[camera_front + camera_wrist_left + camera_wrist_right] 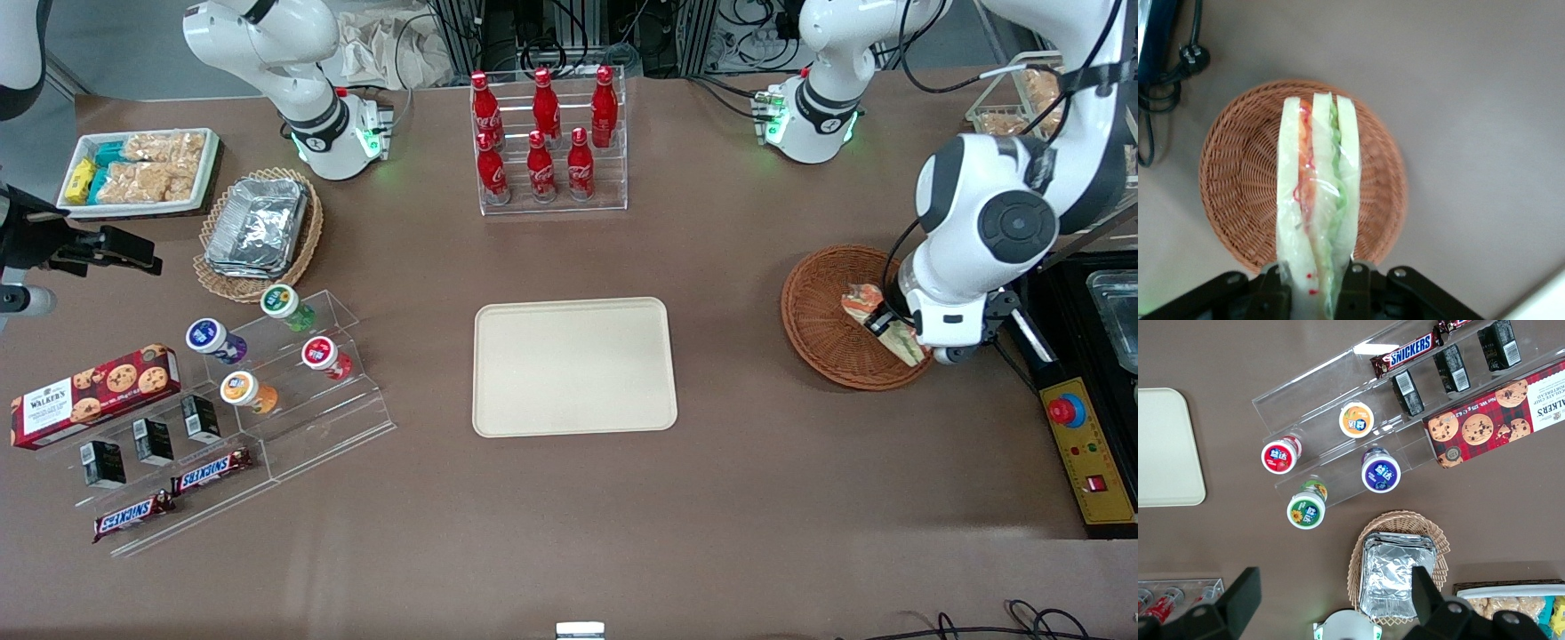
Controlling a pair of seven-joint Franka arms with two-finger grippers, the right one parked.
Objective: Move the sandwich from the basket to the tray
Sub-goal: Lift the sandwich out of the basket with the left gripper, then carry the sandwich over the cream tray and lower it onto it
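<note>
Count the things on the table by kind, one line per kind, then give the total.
Cola bottles: 6
Yoghurt cups: 4
Snickers bars: 2
Small black boxes: 3
Cookie box: 1
Baskets: 2
Trays: 2
Sandwich, held over its basket by the gripper: 1
Total: 21

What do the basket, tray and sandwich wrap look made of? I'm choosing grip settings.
The basket looks like reddish-brown woven wicker, with a ribbed weave. The tray seems matte cream plastic or fibre, smooth; I can't tell which. The sandwich, held above the basket by the gripper, wears glossy clear film with glints.
</note>
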